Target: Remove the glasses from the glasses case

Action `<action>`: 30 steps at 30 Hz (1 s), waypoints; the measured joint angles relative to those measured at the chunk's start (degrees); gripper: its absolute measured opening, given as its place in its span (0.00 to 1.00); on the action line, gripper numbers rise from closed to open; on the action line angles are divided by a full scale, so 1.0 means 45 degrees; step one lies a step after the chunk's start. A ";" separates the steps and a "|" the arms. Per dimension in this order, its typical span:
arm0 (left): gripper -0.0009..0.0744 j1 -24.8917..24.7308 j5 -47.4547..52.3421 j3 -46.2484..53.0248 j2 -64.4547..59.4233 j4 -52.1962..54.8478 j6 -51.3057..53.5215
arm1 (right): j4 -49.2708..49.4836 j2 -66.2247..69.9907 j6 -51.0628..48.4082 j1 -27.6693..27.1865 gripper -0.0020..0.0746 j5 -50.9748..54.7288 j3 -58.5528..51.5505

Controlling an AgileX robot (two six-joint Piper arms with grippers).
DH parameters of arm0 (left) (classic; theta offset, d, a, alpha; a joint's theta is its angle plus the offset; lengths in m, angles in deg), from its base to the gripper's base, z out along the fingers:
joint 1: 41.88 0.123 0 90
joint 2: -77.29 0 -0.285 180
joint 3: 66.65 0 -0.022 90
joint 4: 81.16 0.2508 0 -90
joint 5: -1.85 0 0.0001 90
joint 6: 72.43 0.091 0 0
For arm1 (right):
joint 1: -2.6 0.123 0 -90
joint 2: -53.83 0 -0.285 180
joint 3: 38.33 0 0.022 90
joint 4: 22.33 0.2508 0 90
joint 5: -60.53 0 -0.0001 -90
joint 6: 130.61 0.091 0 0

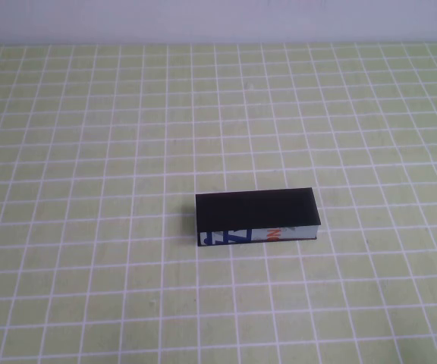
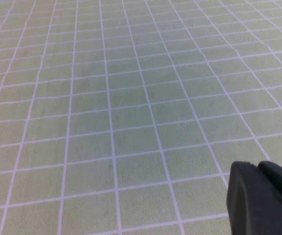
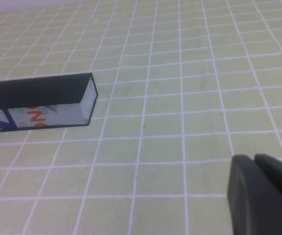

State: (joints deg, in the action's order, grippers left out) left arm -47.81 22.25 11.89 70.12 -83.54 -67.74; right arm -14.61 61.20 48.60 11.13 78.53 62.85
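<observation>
The glasses case (image 1: 255, 216) lies closed near the middle of the green grid mat. It is a matte black box with a blue, white and orange printed front side. Its one end also shows in the right wrist view (image 3: 38, 100). The glasses are hidden; none show outside the case. Neither arm shows in the high view. My left gripper (image 2: 256, 169) is shut and empty over bare mat. My right gripper (image 3: 253, 160) is shut and empty, off to the case's right side and well apart from it.
The green mat with white grid lines (image 1: 89, 265) covers the whole table. A pale wall (image 1: 218, 19) runs along the far edge. Nothing else stands on the mat.
</observation>
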 joint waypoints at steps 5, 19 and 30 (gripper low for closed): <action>0.01 0.0000 0.0000 0.0000 0.0000 0.0000 0.0000 | 0.0000 0.0000 0.0000 0.0000 0.00 0.0000 0.0000; 0.01 0.0000 0.0000 0.0000 0.0000 -0.0026 0.0000 | 0.0000 0.0000 0.0000 0.0000 0.00 0.0000 0.0000; 0.01 0.0000 -0.1399 0.0018 0.0000 -0.4067 0.0000 | 0.0000 0.0000 0.0000 0.0000 0.00 0.0000 0.0000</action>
State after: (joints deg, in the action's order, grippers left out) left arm -47.81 15.96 11.97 70.12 -101.84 -67.74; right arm -14.61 61.20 48.60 11.13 78.53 62.85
